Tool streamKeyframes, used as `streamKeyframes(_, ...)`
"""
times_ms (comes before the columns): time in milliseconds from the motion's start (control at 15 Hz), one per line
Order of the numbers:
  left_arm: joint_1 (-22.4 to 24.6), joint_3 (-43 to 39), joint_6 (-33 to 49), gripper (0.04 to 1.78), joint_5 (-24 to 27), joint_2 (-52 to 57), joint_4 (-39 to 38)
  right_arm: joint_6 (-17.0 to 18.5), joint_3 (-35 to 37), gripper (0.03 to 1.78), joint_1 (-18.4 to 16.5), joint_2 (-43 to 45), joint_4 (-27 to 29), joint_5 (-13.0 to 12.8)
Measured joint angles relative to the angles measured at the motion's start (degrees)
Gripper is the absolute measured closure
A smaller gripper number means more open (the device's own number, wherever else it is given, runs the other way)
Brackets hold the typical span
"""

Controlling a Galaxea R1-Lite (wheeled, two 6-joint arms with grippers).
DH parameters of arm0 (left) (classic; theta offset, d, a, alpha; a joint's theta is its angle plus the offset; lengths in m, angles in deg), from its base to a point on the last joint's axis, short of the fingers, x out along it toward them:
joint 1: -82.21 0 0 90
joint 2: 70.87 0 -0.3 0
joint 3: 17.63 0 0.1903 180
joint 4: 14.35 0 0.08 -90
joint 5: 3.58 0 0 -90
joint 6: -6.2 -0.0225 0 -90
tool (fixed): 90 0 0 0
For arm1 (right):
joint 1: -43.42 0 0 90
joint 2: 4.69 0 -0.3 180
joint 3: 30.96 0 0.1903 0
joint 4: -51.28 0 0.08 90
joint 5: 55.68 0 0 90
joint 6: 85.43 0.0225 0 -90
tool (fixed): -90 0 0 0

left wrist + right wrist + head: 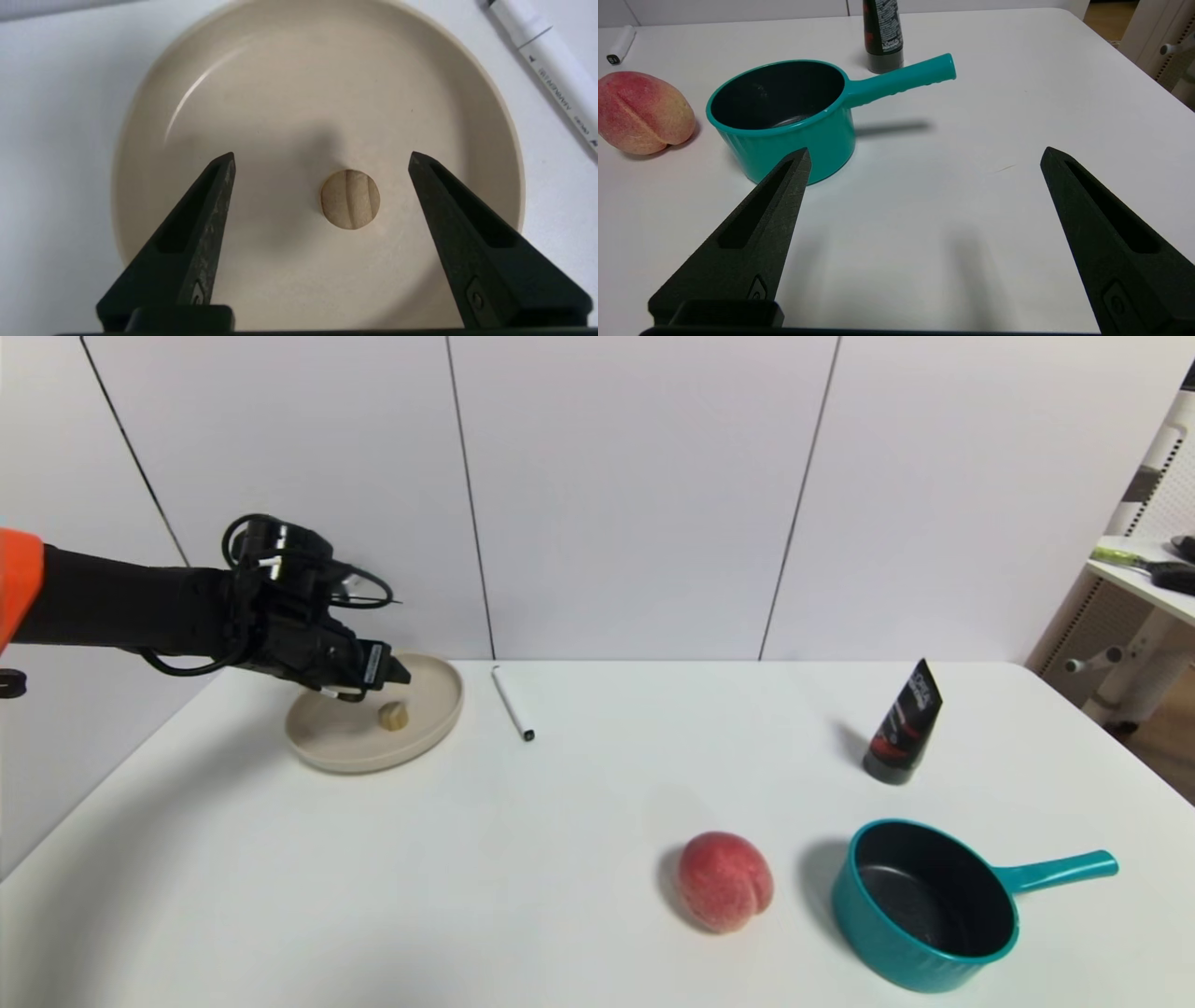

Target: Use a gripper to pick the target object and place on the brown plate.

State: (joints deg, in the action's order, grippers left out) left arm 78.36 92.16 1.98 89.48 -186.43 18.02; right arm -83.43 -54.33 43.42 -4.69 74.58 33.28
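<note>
The tiny tan wooden cylinder (393,715) lies inside the round beige plate (317,747) at the table's far left. My left gripper (397,672) hovers above the plate, open and empty. In the left wrist view the cylinder (350,199) rests on the plate (280,70) below and between the spread fingers, apart from both; the left gripper (322,158) touches nothing. My right gripper (924,156) is open and empty above bare table at the near right; it is out of the head view.
A white marker pen (512,703) lies right of the plate. A pink-red peach (724,880) and a teal saucepan (924,901) sit at the front right. A black tube (904,722) stands behind them. A side table (1144,574) stands off the right edge.
</note>
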Motion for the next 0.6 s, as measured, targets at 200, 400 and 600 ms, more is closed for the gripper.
streamKeyframes(200,-0.05,0.00,-0.29,0.34,0.02,4.40,-0.67,0.01,0.00,0.11,0.00,0.00,0.00,0.00)
streamKeyframes(400,-0.02,-1.49,-1.62,0.27,0.13,13.03,-0.57,0.00,0.00,0.11,0.00,0.00,0.00,0.00)
streamKeyframes(600,0.48,-7.69,-2.67,0.22,-0.22,24.92,-0.55,0.01,0.00,0.11,0.00,0.00,0.00,-0.01)
